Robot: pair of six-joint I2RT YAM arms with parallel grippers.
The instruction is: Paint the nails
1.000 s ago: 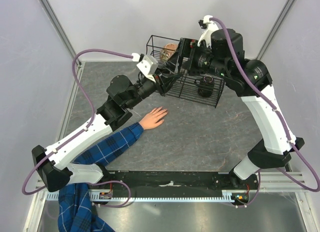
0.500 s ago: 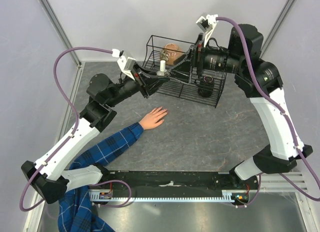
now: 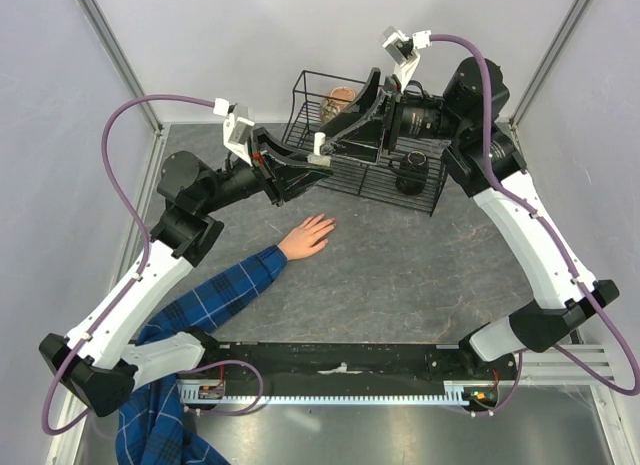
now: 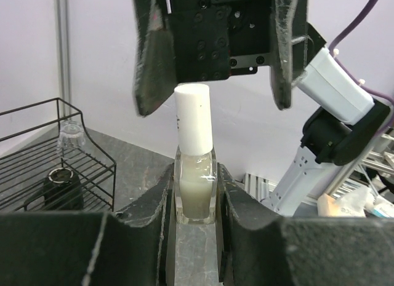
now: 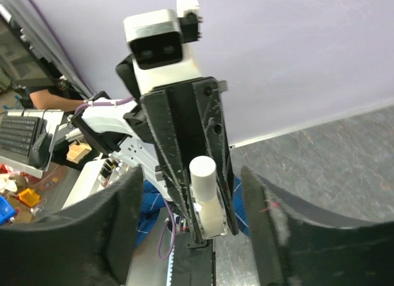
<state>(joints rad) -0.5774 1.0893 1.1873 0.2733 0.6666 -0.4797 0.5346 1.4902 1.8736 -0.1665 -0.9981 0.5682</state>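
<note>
My left pincer gripped the bottle upright; my right pincer hung open around its cap, not touching. Uncapping, I judged: next, close on it and twist.

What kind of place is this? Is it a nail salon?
More likely a robot lab. The left arm and right arm are bolted to a grey table between plain walls, the hand looks like a dummy's, and the right wrist view shows a keyboard nearby.
</note>
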